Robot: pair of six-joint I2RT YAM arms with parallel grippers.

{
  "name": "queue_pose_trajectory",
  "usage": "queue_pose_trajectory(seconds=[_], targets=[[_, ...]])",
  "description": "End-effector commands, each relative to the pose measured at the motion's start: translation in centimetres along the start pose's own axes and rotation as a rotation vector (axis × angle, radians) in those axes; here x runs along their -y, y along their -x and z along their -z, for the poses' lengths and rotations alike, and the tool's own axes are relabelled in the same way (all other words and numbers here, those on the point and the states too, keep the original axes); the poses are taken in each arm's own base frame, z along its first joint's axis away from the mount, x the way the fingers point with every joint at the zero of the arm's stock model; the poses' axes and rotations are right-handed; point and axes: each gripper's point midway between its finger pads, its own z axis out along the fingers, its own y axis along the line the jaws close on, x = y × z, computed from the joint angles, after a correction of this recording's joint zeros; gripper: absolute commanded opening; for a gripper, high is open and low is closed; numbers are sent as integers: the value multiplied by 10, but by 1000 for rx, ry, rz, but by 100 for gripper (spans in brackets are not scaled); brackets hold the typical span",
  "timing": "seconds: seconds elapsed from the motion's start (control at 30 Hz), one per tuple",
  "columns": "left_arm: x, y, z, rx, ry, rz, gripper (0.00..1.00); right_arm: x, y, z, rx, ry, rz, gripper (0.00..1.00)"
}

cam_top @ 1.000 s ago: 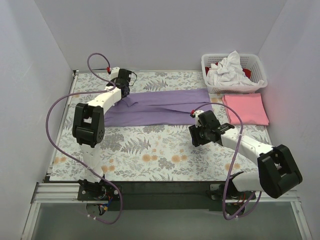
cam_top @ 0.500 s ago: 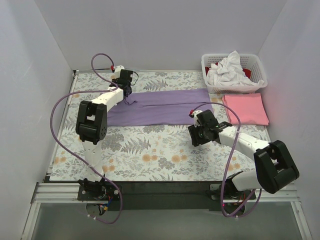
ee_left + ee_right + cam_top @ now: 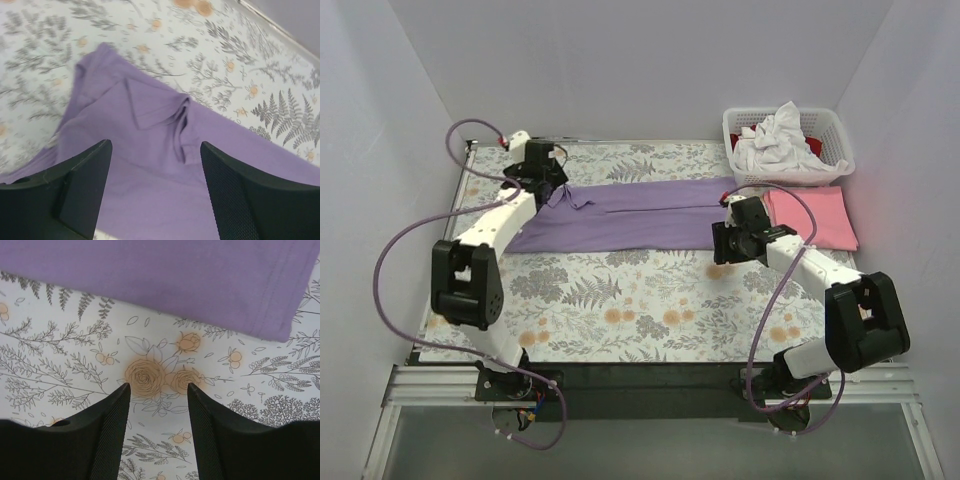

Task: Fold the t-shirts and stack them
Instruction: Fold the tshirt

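Robot lab test booth.
Plain white walls enclose a floral-clothed table fronted by an aluminium rail.

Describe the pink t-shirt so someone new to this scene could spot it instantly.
Find the white lattice basket at the far right corner of the floral cloth. Just in front of it, toward the arms, lies the pink t-shirt, folded flat. It is the only pink piece; the purple t-shirt to its left is spread long.
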Motion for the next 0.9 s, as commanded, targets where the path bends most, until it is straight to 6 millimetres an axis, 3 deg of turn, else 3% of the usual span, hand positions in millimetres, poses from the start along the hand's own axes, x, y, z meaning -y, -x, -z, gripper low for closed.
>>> queue_pose_trajectory(seconds=[0.0,0.03,0.07,0.13,0.17,0.2,0.27,0.4,0.67,0.73,0.87], targets=[[-53,4,24,-14,71,201,70,15,36,0,87,38,-137,55],[-73,-26,22,-70,106,202,70,19,42,-3,102,44,-172,54],[-91,-26,24,-71,131,240,70,20,46,-4,110,68,-194,53],[-110,-45,25,-112,160,310,70,37,50,-8,120,63,-266,49],[-129,-53,26,-120,187,344,70,42,57,-9,141,71,-283,48],[-133,-59,27,-125,190,355,70,50,61,-10,153,78,-313,46],[-157,-59,24,-113,226,416,70,54,67,-14,164,99,-341,43],[-160,-54,18,-108,218,442,70,68,76,-20,179,95,-378,42],[-175,-77,-1,-164,293,425,66,69,85,-36,190,149,-412,41],[-182,-83,-2,-164,323,415,63,71,78,-45,168,155,-445,41],[-196,-88,-1,-154,371,398,47,79,52,-59,111,140,-508,41]])
